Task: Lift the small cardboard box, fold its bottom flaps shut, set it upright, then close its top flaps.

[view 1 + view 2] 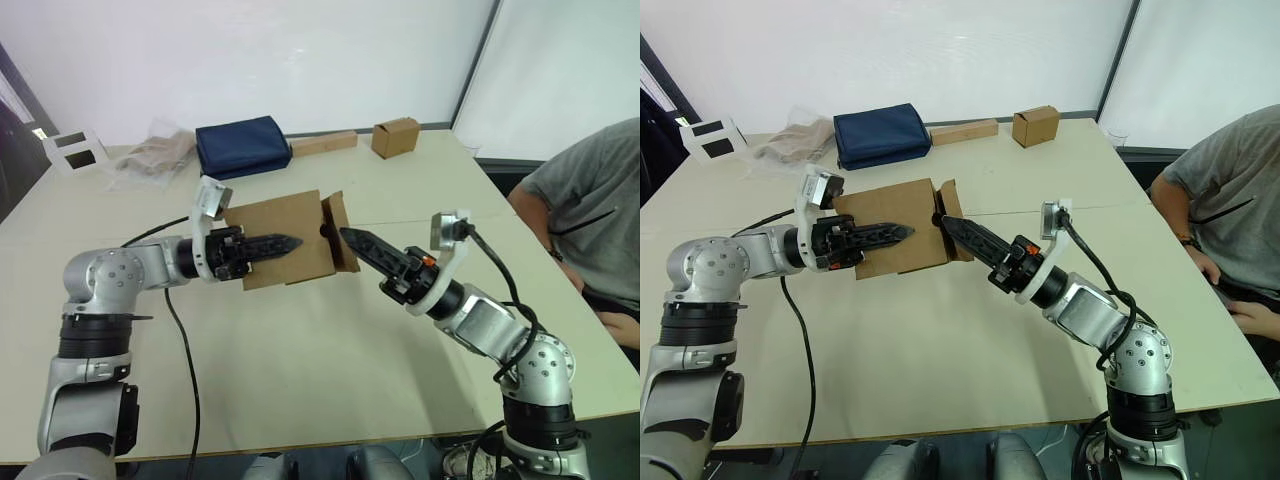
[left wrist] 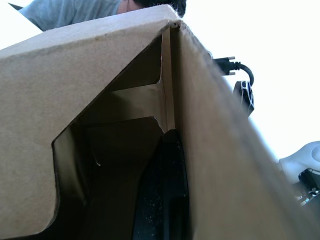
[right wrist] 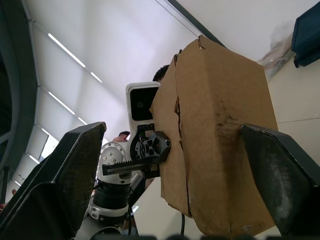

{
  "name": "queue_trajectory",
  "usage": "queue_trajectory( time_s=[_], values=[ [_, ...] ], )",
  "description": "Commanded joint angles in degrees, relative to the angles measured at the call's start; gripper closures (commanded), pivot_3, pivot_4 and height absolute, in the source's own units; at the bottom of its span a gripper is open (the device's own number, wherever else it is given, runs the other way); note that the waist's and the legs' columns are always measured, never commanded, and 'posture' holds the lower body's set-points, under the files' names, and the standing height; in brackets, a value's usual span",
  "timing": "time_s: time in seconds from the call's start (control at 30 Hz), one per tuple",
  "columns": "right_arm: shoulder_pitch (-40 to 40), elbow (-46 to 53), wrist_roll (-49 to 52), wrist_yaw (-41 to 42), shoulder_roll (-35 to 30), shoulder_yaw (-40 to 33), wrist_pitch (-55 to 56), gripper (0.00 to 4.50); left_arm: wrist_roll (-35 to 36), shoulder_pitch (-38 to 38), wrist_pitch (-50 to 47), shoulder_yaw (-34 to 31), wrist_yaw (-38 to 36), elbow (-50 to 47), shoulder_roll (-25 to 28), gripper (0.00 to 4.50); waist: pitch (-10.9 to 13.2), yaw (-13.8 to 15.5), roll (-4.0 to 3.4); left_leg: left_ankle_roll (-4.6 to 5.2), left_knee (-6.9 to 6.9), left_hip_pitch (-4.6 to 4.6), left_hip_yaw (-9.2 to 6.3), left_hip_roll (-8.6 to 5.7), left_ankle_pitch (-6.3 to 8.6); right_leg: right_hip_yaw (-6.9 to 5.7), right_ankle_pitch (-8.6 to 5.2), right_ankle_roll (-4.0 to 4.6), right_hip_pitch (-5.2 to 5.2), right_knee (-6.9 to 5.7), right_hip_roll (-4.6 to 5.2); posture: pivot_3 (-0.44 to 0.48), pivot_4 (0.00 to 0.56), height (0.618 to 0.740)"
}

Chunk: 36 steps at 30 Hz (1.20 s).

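The small cardboard box hangs on its side above the tan table, plain brown. My left gripper is shut on one of its walls: one black finger lies across the outer face, the other finger shows inside the box. At the box end turned to my right arm, flaps stand partly splayed; whether they are the bottom flaps or the top flaps I cannot tell. My right gripper is open, its tips right at those flaps, and its fingers spread wide on either side of the box.
At the table's far side lie a navy pouch, a long cardboard strip, a smaller brown box with a tab top, a clear bag and a white holder. A person in grey sits at the right edge.
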<state>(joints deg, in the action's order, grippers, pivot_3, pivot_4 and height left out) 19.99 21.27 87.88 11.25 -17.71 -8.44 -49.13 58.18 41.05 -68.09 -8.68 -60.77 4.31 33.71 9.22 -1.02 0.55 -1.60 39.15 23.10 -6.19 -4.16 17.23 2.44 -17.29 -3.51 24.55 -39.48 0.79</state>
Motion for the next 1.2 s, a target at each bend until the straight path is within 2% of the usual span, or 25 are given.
queue_trajectory(
  time_s=[0.03, 0.1, 1.03, 1.17, 1.2],
  values=[
    [-0.4, 1.5, 0.6, 0.9, -0.8, -0.6, 0.9, 1.5, 1.2, 0.9, 0.9, -2.0, 0.3, -1.3, 0.0, 4.5, 0.0, 0.0, 0.0, 0.0, 0.0, 0.0, 0.0, 0.0, 0.0, 0.0, 0.0, 0.0, 0.0, 0.0, 0.0, 0.0, 0.15, 0.74],
    [-0.5, 1.5, 0.3, 1.0, -1.1, -0.5, 1.0, 2.27, 1.3, 0.7, 0.8, -2.0, 0.2, -1.5, 0.0, 4.5, 0.0, 0.0, 0.0, 0.0, 0.0, 0.0, 0.0, 0.0, 0.0, 0.0, 0.0, 0.0, 0.0, 0.0, 0.0, 0.0, 0.15, 0.74],
    [-0.7, 0.4, -7.5, 3.5, -0.6, 0.9, 2.5, 2.27, 1.8, 0.6, 0.5, -2.0, 0.8, -2.1, -0.3, 4.5, 0.0, 0.0, 0.0, 0.0, 0.0, 0.0, 0.0, 0.0, 0.0, 0.0, 0.0, 0.0, 0.0, 0.0, 0.0, 0.0, 0.15, 0.74],
    [-0.5, 0.4, -7.6, 3.4, -0.6, 0.7, 2.5, 3.28, 1.9, 0.6, 0.5, -2.2, 1.0, -2.1, -0.3, 4.5, 0.0, 0.0, 0.0, 0.0, 0.0, 0.0, 0.0, 0.0, 0.0, 0.0, 0.0, 0.0, 0.0, 0.0, 0.0, 0.0, 0.15, 0.74],
    [-0.4, 0.5, -7.9, 3.4, -0.7, 0.8, 2.5, 3.28, 1.9, 0.6, 0.5, -2.2, 1.0, -2.1, -0.4, 4.5, 0.0, 0.0, 0.0, 0.0, 0.0, 0.0, 0.0, 0.0, 0.0, 0.0, 0.0, 0.0, 0.0, 0.0, 0.0, 0.0, 0.15, 0.74]
  ],
)
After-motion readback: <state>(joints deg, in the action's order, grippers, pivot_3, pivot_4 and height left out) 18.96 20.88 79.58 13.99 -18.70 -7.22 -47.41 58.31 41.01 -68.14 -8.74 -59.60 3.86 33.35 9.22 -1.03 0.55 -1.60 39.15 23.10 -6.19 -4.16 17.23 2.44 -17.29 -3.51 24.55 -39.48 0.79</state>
